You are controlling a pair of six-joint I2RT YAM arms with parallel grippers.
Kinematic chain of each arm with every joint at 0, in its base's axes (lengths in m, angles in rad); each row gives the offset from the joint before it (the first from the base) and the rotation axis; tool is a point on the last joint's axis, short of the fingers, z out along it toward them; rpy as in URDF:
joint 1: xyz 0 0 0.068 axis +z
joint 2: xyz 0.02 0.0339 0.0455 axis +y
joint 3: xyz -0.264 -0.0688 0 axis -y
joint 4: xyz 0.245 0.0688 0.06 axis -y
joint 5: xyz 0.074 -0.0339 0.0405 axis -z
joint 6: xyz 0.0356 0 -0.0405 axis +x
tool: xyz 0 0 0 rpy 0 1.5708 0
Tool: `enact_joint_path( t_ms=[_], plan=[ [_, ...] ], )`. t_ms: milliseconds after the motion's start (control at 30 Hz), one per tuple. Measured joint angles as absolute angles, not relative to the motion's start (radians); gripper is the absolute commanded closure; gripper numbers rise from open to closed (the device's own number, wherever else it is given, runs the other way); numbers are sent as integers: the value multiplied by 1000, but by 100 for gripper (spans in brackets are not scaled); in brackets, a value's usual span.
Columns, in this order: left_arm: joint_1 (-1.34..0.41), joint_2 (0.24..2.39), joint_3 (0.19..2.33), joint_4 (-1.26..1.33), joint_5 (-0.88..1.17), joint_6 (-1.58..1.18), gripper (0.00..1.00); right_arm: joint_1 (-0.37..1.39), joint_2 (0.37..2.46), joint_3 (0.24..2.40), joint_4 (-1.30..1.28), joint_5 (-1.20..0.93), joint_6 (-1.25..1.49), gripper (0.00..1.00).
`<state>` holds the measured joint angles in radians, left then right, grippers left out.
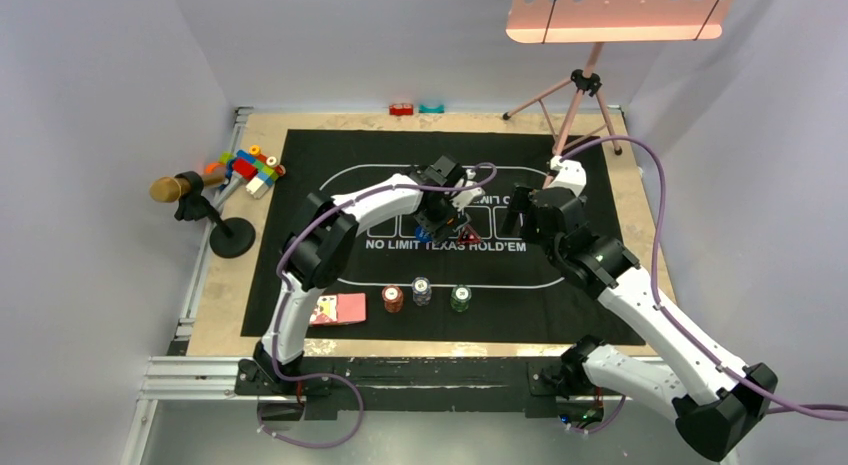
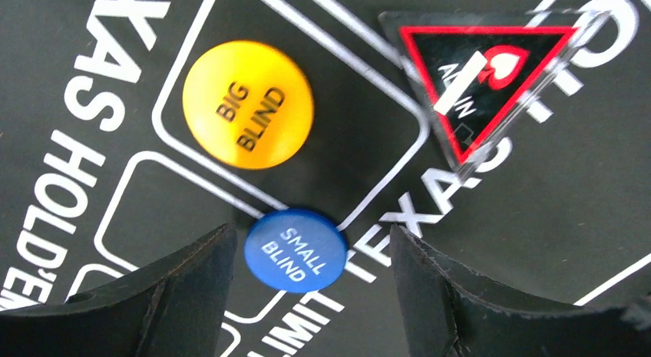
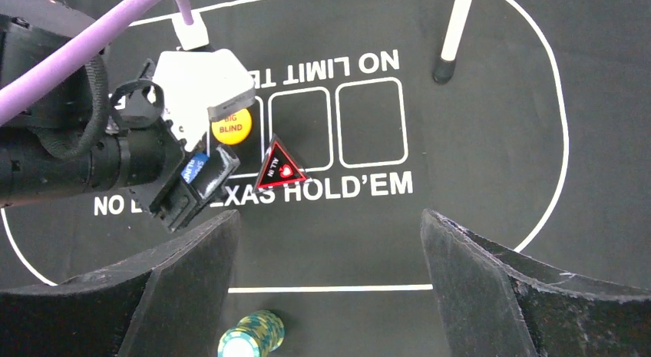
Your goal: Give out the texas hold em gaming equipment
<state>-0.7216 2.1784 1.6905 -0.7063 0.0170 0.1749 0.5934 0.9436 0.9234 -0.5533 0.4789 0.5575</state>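
My left gripper [image 2: 313, 238] hangs low over the poker mat [image 2: 537, 242], jaws partly open and gripping nothing, with the blue small-blind disc [image 2: 295, 249] lying flat between them, nearly touching one finger, clear of the other, near the orange big-blind disc [image 2: 247, 104].

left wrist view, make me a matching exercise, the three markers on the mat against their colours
Things:
1. big blind disc
2. small blind disc
3. all in triangle

Colours:
a. blue
b. black with a red edge
c. orange

Pairs: 1-c; 2-a; 3-b
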Motion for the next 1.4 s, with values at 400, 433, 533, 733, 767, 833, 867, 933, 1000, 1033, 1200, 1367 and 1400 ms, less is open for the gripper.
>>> enact_joint_path(
  t_ms=[400, 433, 533, 733, 767, 833, 867, 933, 1000, 1033, 1200, 1367, 1400],
  plan=[
    [-733, 2174, 1673, -668, -2, 141, 52, 593, 921, 923, -553, 479, 558, 12],
    [-735, 2171, 1668, -663, -2, 141, 54, 593, 921, 923, -553, 479, 558, 13],
    [-736, 2163, 1652, -653, -2, 139, 57, 593, 921, 923, -553, 479, 558, 13],
    [-735, 2135, 1609, -645, -36, 141, 58, 593, 915, 923, -553, 479, 557, 14],
    [-734, 2126, 1596, -645, -46, 142, 59, 593, 912, 923, -553, 479, 557, 14],
    [-733, 2109, 1571, -645, -67, 142, 59, 593, 908, 923, -553, 479, 557, 14],
    [-733, 2103, 1561, -647, -76, 142, 59, 593, 907, 923, -553, 479, 557, 14],
    [-732, 2093, 1547, -664, -96, 143, 59, 593, 907, 923, -553, 478, 557, 14],
    [-730, 2085, 1539, -683, -113, 147, 59, 593, 907, 923, -553, 478, 558, 14],
    [-728, 2082, 1536, -698, -123, 150, 60, 593, 907, 923, -553, 477, 557, 14],
    [-707, 2059, 1503, -743, -160, 156, 61, 593, 900, 923, -553, 474, 558, 15],
    [-655, 2023, 1447, -765, -170, 161, 62, 593, 889, 923, -553, 468, 558, 15],
    [-641, 2016, 1434, -770, -173, 162, 63, 593, 888, 923, -553, 465, 558, 15]
  ],
)
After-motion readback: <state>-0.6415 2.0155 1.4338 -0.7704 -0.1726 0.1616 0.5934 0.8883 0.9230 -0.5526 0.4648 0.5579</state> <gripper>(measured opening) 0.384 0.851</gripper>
